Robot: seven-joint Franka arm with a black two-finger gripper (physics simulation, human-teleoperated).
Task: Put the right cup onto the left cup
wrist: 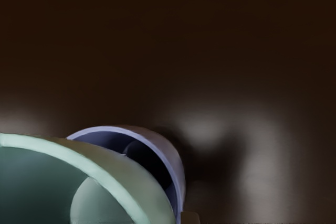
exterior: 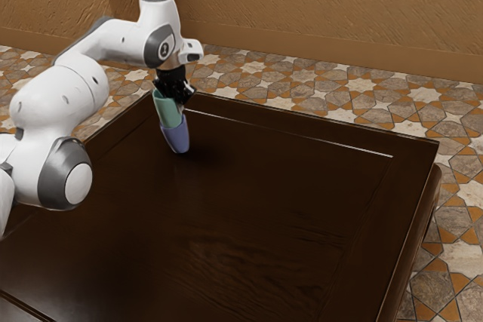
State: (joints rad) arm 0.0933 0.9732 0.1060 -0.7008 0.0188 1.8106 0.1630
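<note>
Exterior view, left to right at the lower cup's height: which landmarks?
Arm → lavender cup → pale line on the tabletop → table's right-hand edge → tiled floor. Teal cup left out: it overlaps the lavender one.

Smooth and glossy white along the arm [exterior: 56, 103], with bulging, rounded casings. Banded in dark grey at the joints, including around a flat white disc [exterior: 78, 185] on a large elbow. Marked near the wrist with a small pale round emblem [exterior: 164, 48] on grey. Ends in a black, angular gripper [exterior: 180, 96].
</note>
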